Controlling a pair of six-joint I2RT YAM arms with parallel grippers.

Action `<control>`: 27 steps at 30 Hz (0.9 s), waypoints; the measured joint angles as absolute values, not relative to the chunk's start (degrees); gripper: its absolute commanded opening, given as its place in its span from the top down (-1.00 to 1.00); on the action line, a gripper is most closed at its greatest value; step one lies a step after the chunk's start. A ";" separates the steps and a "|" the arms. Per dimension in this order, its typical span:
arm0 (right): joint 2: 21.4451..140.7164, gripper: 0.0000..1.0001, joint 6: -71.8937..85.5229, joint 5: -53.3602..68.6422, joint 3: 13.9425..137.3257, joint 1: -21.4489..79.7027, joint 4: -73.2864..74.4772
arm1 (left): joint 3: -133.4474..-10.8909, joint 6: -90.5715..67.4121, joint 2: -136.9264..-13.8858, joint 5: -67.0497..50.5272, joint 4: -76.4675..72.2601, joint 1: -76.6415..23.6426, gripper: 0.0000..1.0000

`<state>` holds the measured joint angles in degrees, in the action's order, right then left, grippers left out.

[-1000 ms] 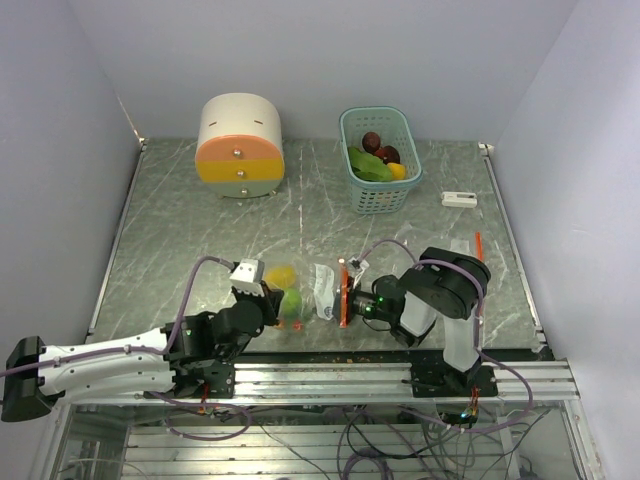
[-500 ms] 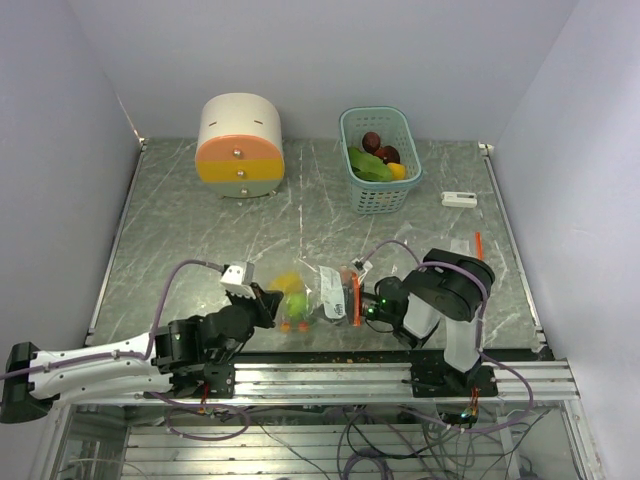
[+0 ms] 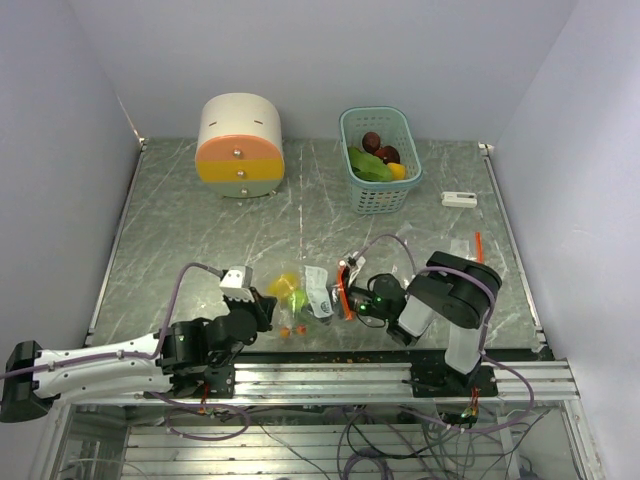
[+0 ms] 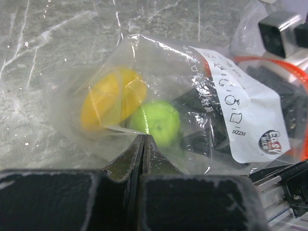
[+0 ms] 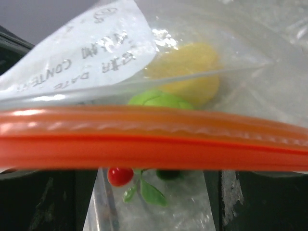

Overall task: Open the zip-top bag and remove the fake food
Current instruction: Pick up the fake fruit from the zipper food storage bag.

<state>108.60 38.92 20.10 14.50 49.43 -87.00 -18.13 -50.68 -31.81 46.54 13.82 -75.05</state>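
The clear zip-top bag (image 3: pixel 305 292) lies near the table's front edge between both arms, its orange zip strip (image 5: pixel 154 139) on the right. Inside it are fake food pieces: a yellow fruit (image 4: pixel 113 98), a lime-green fruit (image 4: pixel 156 122) and a small red cherry with leaves (image 5: pixel 120 175). My left gripper (image 4: pixel 143 138) is shut, pinching the bag's film at its left end beside the lime-green fruit. My right gripper (image 5: pixel 151 192) stands open, its dark fingers (image 5: pixel 43 202) wide apart at the bag's zip end. The strip runs across in front of them.
A teal basket (image 3: pixel 380 198) at the back holds more toy fruit and a green leafy piece (image 3: pixel 368 166). The round cream-and-orange drawer box (image 3: pixel 240 145) stands back left. A small white item (image 3: pixel 460 199) lies at the right. The metal rail (image 3: pixel 330 378) runs along the front.
The right gripper has opened and let go of the zip end. The left gripper has drawn the bag slightly left and toward the front edge.
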 measured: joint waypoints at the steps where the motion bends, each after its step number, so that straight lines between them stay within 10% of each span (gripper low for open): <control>1: 107.77 -0.67 38.19 19.59 15.16 49.93 -86.24 | -18.13 -50.83 -32.18 46.57 13.82 -75.07 0.86; 16: 102.96 -0.76 24.03 3.36 27.94 57.14 -58.81 | -16.97 -51.27 -34.30 47.03 13.34 -75.07 0.86; 27: 103.11 -0.25 22.24 -0.71 27.16 59.00 -56.53 | -15.77 -52.75 -29.04 47.81 15.75 -75.07 0.86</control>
